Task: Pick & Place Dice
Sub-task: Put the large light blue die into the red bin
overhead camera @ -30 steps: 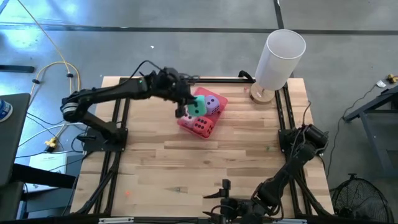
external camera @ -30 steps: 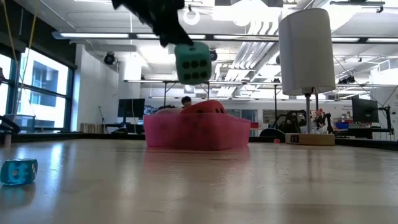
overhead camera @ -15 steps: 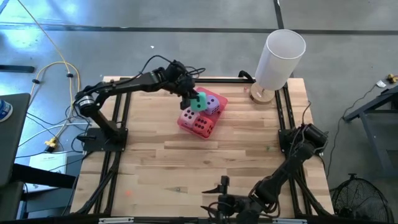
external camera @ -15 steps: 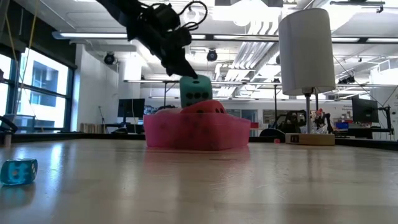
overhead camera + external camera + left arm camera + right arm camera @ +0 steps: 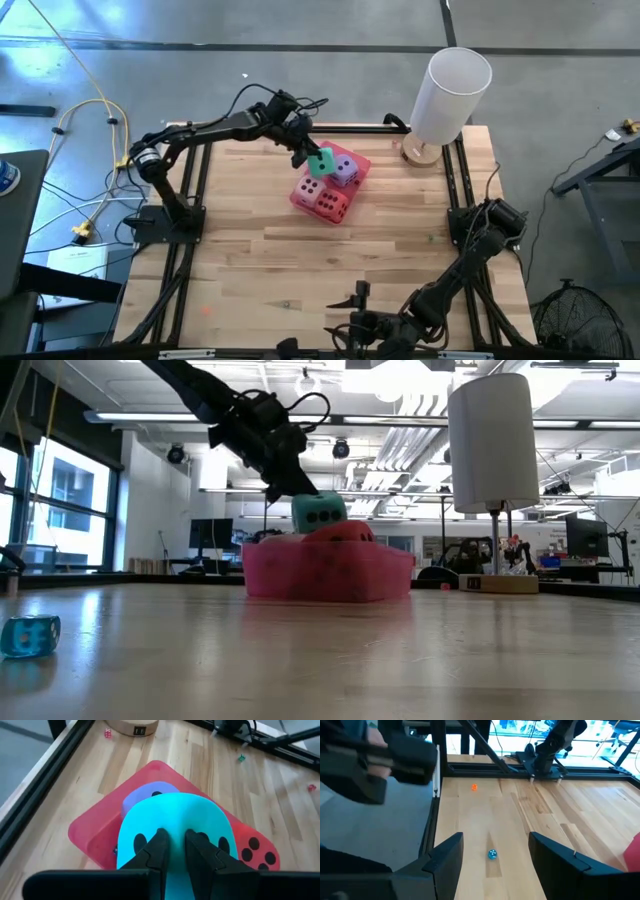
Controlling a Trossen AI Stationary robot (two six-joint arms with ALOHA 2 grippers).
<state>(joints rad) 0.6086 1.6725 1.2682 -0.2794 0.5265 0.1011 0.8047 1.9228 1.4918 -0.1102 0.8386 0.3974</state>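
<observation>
A flat pink tray (image 5: 300, 200) lies at the far middle of the table and holds a purple die (image 5: 343, 170), a pale pink die (image 5: 305, 188) and a red die (image 5: 333, 205). My left gripper (image 5: 305, 152) reaches in from the left and is shut on a teal die (image 5: 322, 163) over the tray's far part. In the low view the teal die (image 5: 318, 512) sits tilted at rim height beside the red die (image 5: 345, 532). My right gripper (image 5: 492, 857) waits open at the table's near edge (image 5: 350, 305). My left gripper pinches the teal die's upper face (image 5: 175, 820) between its two fingers (image 5: 157, 850), which stand almost together on the soft surface. They slant down from the table's left. The die is tilted; the tray wall hides its underside, so whether it rests on the other dice cannot be told.
A tall white cylinder (image 5: 452, 92) on a round wooden base (image 5: 418, 150) stands at the far right corner. Small loose dice lie on the table: a blue one (image 5: 492, 854) and an orange one (image 5: 474, 787). Black frame rails (image 5: 190, 200) run along the table's sides.
My left gripper has carried the teal die down, from well above the tray to rim height among the other dice, rolling as it went. The die now sits tilted. The tray has slid slightly toward the right.
</observation>
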